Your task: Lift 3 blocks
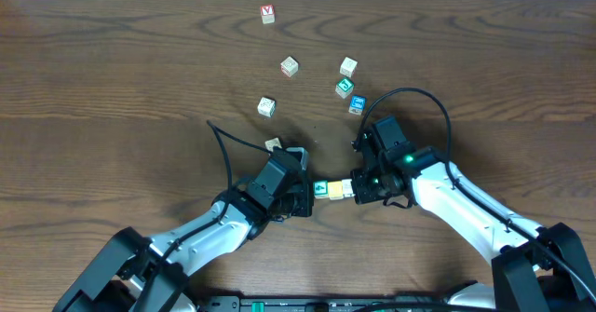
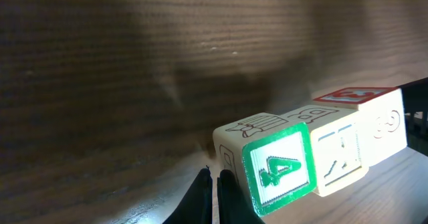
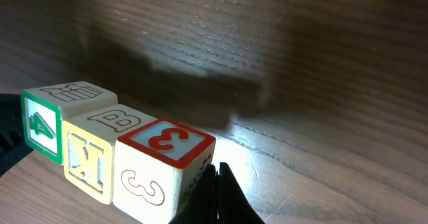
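Dark brown wood-grain table [image 1: 112, 79], white strip along the far edge; two arms reach in from the near side. Left gripper [image 2: 215, 194]: fingers pressed together, nothing between them, tips against the left end of a three-cube row at near centre. Row, left to right: green-faced wooden cube marked 4 [image 2: 277, 174]; yellow wooden cube lettered B [image 2: 338, 157]; pale wooden cube with red 3 [image 3: 160, 170]; faces touching, in one line. Right gripper [image 3: 217, 187]: fingers together likewise, tips at the row's right end. Whether the row clears the table, cannot tell. Farther off, loose and well apart from the row: red-topped cube [image 1: 268, 14] farthest back; pale wooden cubes [image 1: 290, 66]; teal-green cube [image 1: 345, 88]; blue cube [image 1: 357, 104] just beside it.
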`<state>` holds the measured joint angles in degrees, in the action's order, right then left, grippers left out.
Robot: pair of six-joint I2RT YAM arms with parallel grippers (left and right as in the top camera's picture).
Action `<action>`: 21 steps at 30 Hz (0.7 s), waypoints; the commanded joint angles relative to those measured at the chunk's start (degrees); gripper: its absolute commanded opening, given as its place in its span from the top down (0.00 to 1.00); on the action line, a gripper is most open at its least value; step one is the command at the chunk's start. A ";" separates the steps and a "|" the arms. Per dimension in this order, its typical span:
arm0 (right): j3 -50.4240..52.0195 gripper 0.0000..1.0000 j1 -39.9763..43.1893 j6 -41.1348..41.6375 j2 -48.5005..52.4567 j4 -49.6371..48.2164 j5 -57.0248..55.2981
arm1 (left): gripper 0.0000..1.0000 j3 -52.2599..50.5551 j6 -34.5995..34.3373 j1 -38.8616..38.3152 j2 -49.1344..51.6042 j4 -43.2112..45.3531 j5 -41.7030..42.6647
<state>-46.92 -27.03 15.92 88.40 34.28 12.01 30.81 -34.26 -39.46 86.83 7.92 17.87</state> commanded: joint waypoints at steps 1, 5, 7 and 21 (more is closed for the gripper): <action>1.05 0.99 -1.95 0.39 0.11 -2.03 7.30 | 0.93 2.91 1.03 -1.29 0.02 1.62 3.28; 2.27 0.99 -1.95 0.42 0.13 -3.45 7.30 | 0.93 2.84 1.03 -1.29 0.02 1.42 2.38; 3.10 0.99 -1.95 1.20 0.13 -4.35 6.51 | 0.92 2.80 1.05 -1.29 0.04 1.38 2.36; 5.49 0.99 -1.95 2.29 0.13 -7.26 3.21 | 0.93 2.03 1.46 -3.02 3.30 0.92 0.46</action>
<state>-41.43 -27.24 17.41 88.40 27.75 11.66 30.83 -34.02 -41.04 88.49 7.92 16.49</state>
